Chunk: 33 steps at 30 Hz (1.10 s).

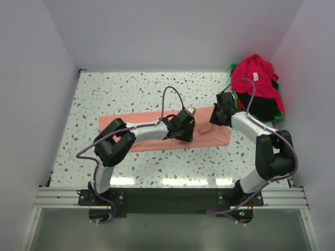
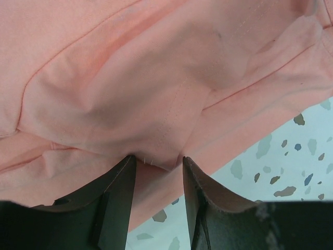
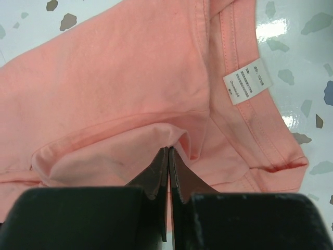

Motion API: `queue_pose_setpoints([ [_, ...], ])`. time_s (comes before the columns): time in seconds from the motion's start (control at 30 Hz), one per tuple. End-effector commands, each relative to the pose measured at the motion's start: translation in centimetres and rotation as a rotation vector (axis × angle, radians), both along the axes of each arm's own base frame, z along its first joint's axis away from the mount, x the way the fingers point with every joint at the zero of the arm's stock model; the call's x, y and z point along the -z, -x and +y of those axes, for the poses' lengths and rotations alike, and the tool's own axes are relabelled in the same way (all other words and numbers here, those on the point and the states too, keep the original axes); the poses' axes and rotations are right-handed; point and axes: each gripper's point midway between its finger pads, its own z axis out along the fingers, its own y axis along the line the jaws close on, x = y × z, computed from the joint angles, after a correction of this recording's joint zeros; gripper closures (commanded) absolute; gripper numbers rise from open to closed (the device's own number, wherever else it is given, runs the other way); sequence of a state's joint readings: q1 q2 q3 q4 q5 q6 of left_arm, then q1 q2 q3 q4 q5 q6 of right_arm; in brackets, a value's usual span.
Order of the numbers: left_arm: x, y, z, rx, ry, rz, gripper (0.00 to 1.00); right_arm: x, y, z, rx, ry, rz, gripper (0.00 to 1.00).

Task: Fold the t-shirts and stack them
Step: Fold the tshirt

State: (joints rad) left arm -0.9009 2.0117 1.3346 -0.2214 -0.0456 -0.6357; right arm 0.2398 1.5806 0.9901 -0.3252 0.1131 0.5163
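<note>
The salmon-pink t-shirt (image 1: 212, 137) is lying flat on the table (image 1: 131, 89) as a long, narrow strip. Its long axis is running from 9 o'clock to 3 o'clock in front of both arms. Its neck end, with the white tag (image 3: 250, 81), is pointing toward 3 o'clock.

The right gripper (image 3: 169, 153) is sitting over that neck end. Its fingers are pressed tight together, pinching a small raised fold of the pink cloth at their tips.

The left gripper (image 2: 158, 164) is working just past the strip's middle, toward 3 o'clock and close beside the right one. Its fingers are standing apart with a hem of the shirt lying in the gap, and they are not clamping it yet, as far as I can judge.

Most of the strip is stretching away toward 9 o'clock from both grippers. A fold along the length would therefore be carrying the gripped end in that direction, I reckon.

Over at 2 o'clock, in the far corner, the green bin (image 1: 233, 68) is holding the other two shirts. The red t-shirt (image 1: 254, 76) is heaped on top and the black t-shirt (image 1: 261, 107) is showing beneath it, both unfolded.
</note>
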Motion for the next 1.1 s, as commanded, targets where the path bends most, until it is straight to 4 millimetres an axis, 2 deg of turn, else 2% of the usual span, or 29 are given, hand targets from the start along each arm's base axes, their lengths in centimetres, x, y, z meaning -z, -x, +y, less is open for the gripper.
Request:
queue_pose_setpoints([
  [0.0, -1.5, -1.1, -1.3, -0.021, 0.032, -0.039, 0.54, -0.7, -0.5, 0.1, 0.005, -0.017, -0.033, 0.99],
  [0.23, -2.1, -1.6, -1.5, -0.029, 0.036, -0.054, 0.67, -0.9, -0.4, 0.2, 0.002, -0.023, -0.039, 0.99],
  [0.4, -2.8, -1.9, -1.5, -0.034, 0.035, -0.073, 0.87, -1.2, -0.3, 0.2, 0.001, -0.03, -0.046, 1.0],
  [0.57, -3.5, -2.0, -1.2, -0.041, 0.032, -0.086, 0.99, -1.4, 0.0, 0.3, -0.003, -0.036, -0.047, 1.0],
  [0.7, -4.4, -1.8, -0.4, -0.058, 0.03, -0.099, 1.0, -1.7, 0.4, 0.5, -0.009, -0.05, -0.052, 1.0],
  [0.73, -5.3, -1.9, -0.3, -0.065, 0.043, -0.114, 1.0, -1.9, 0.4, 0.5, -0.01, -0.057, -0.055, 1.0],
  [0.93, -7.6, -1.6, 1.4, -0.098, 0.054, -0.142, 1.0, -2.2, 1.4, 1.2, -0.027, -0.099, -0.054, 1.0],
  [1.07, -7.6, -1.1, 2.8, -0.115, 0.041, -0.137, 1.0, -2.1, 2.4, 1.6, -0.041, -0.125, -0.047, 1.0],
])
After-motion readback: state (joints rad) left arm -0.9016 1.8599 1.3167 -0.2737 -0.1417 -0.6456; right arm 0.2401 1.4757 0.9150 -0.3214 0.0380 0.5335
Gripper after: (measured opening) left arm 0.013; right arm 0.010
